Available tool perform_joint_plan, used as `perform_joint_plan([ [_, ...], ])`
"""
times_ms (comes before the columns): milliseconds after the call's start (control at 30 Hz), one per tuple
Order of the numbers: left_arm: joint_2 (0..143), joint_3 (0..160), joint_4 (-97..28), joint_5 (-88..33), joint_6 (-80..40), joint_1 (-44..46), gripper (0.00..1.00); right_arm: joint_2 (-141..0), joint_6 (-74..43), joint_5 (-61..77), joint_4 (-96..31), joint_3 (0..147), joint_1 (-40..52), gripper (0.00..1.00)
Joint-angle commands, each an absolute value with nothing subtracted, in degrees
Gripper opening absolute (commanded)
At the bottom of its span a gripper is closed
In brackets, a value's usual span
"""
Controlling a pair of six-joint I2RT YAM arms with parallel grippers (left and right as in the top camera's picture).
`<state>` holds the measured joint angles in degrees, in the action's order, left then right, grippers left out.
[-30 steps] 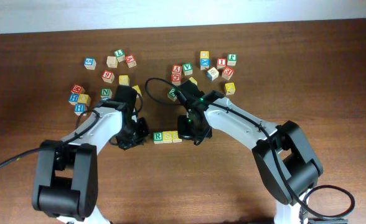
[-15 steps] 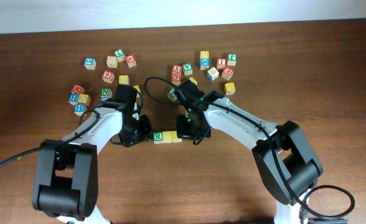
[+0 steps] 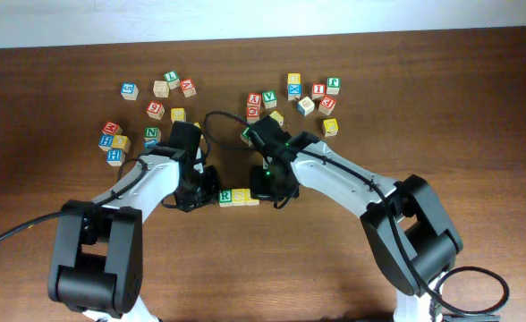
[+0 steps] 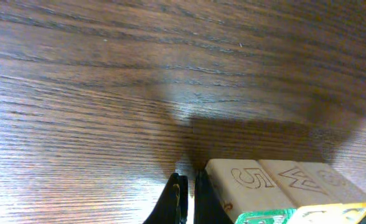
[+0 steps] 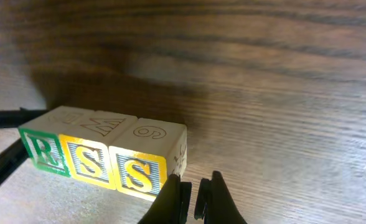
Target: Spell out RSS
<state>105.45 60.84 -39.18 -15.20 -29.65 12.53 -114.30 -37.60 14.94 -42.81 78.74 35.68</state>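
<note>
Three cubes stand in a tight row on the table: the green R cube point(image 3: 226, 196) point(image 5: 44, 151), a yellow S cube point(image 3: 241, 196) point(image 5: 89, 163) and a second yellow S cube point(image 3: 253, 199) point(image 5: 139, 173). My left gripper point(image 3: 215, 193) point(image 4: 186, 182) is shut and empty, its tip low on the table against the row's R end; the three cubes' engraved wooden sides show at the lower right of the left wrist view. My right gripper point(image 3: 263, 190) point(image 5: 192, 185) is shut and empty, one finger touching the outer corner of the second S cube.
Several loose letter cubes lie at the back left point(image 3: 156, 110) and back right point(image 3: 294, 94), with a few more near my left arm point(image 3: 114, 143). A black cable point(image 3: 220, 118) loops behind the right wrist. The table's far edge runs along the top.
Both shut grippers have edged inward toward the ends of the row. The three cubes stay in line, now closed up tight.
</note>
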Motion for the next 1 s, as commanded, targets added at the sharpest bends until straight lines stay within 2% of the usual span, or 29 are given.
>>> perform_joint_plan([
  [0,106.2,60.3,-39.0,-16.9,-30.0,12.8,0.00,-114.9,-38.3,16.1,-42.2,78.5,36.5,0.04],
  [967,106.2,60.3,-39.7,-18.0,-28.6,12.7,0.00,-114.9,-38.2,15.9,-41.5,78.5,36.3,0.04],
])
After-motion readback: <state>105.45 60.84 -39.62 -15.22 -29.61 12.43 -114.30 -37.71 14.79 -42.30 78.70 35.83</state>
